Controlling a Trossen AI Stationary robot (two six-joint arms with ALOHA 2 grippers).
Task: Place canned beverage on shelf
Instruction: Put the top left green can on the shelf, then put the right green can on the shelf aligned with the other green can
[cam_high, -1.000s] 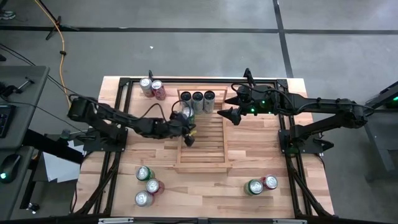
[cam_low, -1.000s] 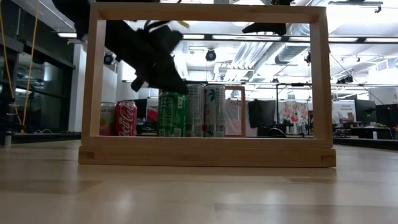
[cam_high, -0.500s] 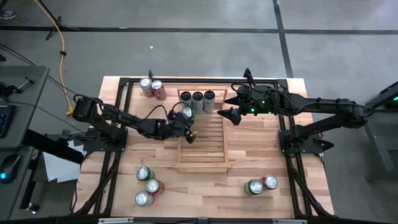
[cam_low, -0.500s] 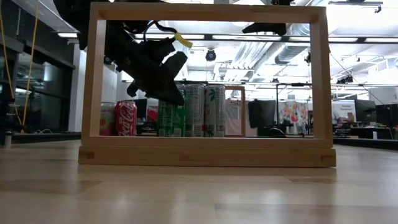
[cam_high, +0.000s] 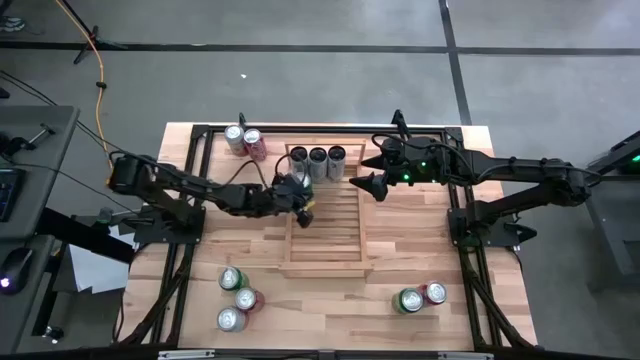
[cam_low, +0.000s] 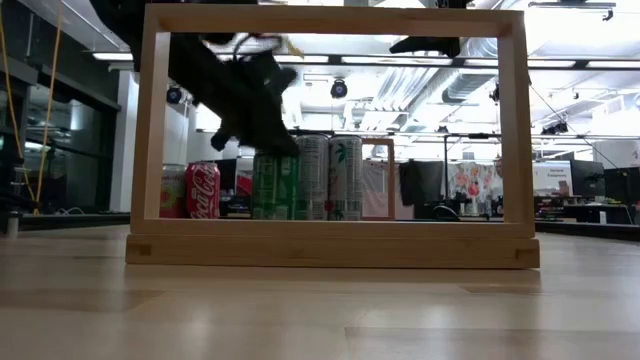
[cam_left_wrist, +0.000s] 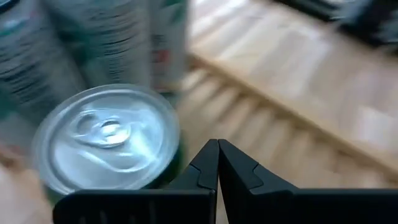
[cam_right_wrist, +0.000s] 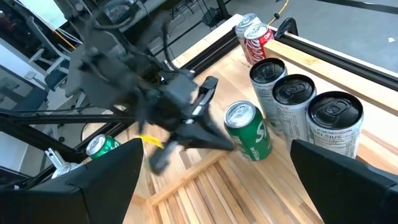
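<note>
Right wrist view, green can (cam_right_wrist: 247, 130) upright, shelf (cam_right_wrist: 205, 186)

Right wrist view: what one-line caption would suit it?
Left hand, shut, beside a green can standing on the shelf near three tall cans.

Both arms are dark, slim and jointed, with black cables looped along their links. The left gripper (cam_high: 306, 212) has black wedge-shaped fingers (cam_left_wrist: 239, 171) and a small yellow tag. Green lights glow near the right gripper (cam_high: 372, 184).
</note>
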